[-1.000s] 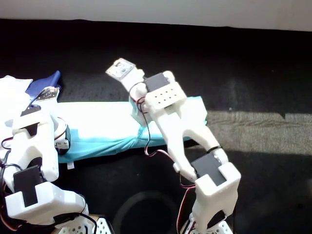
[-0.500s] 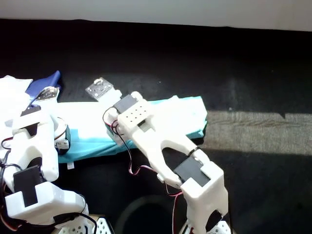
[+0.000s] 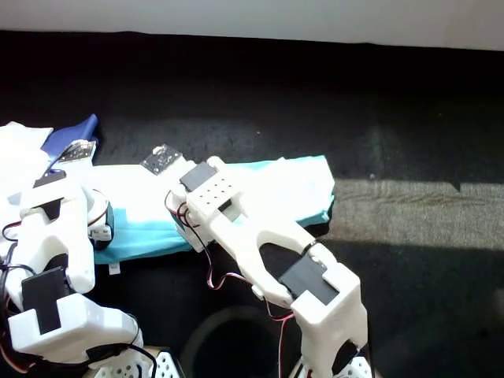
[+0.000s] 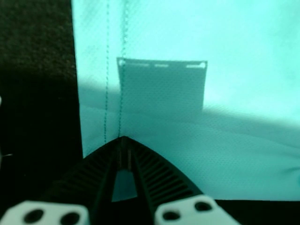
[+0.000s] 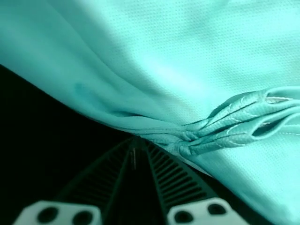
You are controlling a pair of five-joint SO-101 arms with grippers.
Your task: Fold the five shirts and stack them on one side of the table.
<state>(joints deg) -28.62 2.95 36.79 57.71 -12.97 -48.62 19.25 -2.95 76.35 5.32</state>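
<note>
Soft teal shirt (image 3: pixel 291 185) lies across the table (image 3: pixel 409 102)
It looks light and floppy and bunches easily; left gripper (image 4: pixel 123 143) and right gripper (image 5: pixel 134 143) are each pinched shut on its edge, a good hold

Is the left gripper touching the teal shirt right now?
Touching. The left wrist view shows the left gripper closed on the teal shirt at its hem, fabric showing between its fingers.

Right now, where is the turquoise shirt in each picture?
High view: the turquoise shirt lies as a long band across the black table's left and middle.
Left wrist view: it lies flat, with a darker square patch.
Right wrist view: it is bunched into pleats.
Shared landmark: the black table bordering the shirt's edge.
</note>
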